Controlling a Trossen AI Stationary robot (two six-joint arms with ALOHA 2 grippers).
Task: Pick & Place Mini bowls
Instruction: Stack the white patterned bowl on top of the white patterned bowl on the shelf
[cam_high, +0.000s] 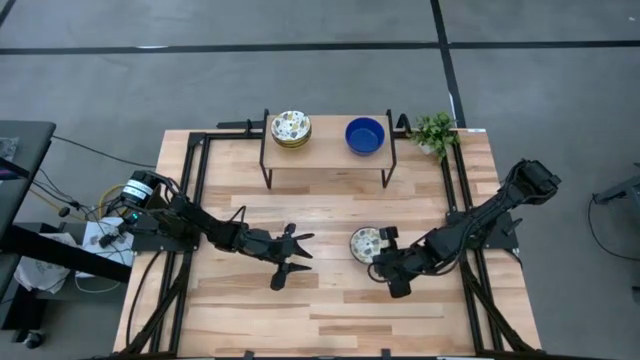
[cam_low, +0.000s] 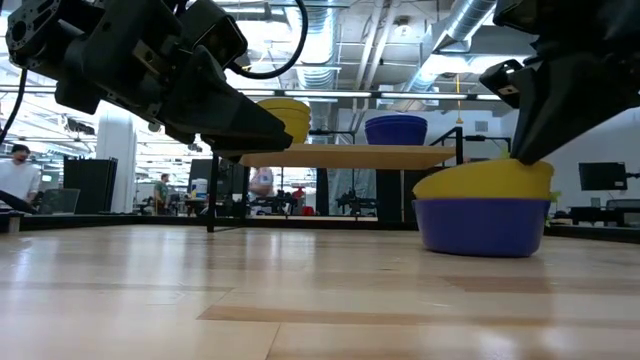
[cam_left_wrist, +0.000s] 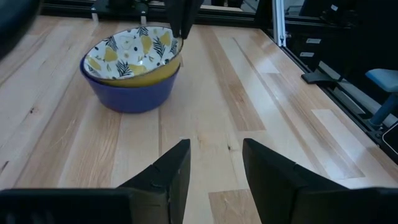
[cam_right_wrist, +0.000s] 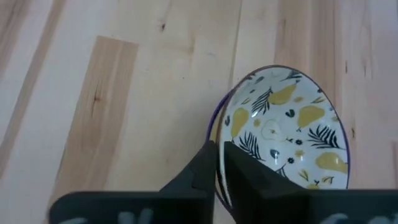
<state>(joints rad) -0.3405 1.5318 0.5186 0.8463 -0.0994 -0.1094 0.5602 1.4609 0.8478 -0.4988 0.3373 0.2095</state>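
Right gripper (cam_right_wrist: 219, 163) pinching rim of patterned bowl (cam_right_wrist: 287, 134), nested in blue bowl (cam_left_wrist: 130, 93). Left gripper (cam_left_wrist: 214, 165) partly open, holding nothing, nearby.

- Wooden table (cam_high: 330, 300), pale planks, bordered by a black metal frame (cam_high: 195, 190).
- Small raised wooden shelf (cam_high: 327, 158) on thin black legs at the far edge of the table.
- Green potted plant (cam_high: 434, 131) just beside the shelf, at the far right corner.
- Grey concrete floor (cam_high: 200, 80) all around.
- People (cam_low: 14, 172) standing in the room beyond; monitors (cam_low: 601, 176) there too.
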